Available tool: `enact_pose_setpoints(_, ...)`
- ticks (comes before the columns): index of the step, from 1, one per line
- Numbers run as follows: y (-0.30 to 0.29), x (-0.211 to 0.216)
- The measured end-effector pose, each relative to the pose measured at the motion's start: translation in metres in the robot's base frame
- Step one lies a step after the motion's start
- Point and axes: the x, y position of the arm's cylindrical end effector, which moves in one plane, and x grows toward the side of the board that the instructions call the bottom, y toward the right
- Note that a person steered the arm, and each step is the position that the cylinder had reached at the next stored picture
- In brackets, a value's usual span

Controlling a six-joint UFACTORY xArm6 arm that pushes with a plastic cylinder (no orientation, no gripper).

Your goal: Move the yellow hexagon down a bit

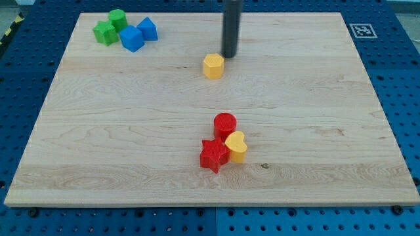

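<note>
Camera view: no pincer visible, tip [230, 56] just up-right of hexagon [213, 66], off-centre, likely to skew it leftward on bench [98, 131].

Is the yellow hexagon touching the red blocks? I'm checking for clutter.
No, the yellow hexagon sits alone beside my tip, well above the red cylinder.

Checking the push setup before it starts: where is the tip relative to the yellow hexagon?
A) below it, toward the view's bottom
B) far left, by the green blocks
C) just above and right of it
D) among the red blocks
C: my tip sits just up and right of the yellow hexagon, close beside it.
</note>
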Motion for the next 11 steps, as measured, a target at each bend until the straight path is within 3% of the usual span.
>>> enact_pose_setpoints(1, -0.049, 0.010)
enact_pose_setpoints(2, -0.046, 0.027)
enact_pose_setpoints(4, -0.058, -0.012)
enact_pose_setpoints(8, -0.007, 0.054)
enact_pose_setpoints(10, 0.056, 0.066)
enact_pose_setpoints(11, 0.058, 0.074)
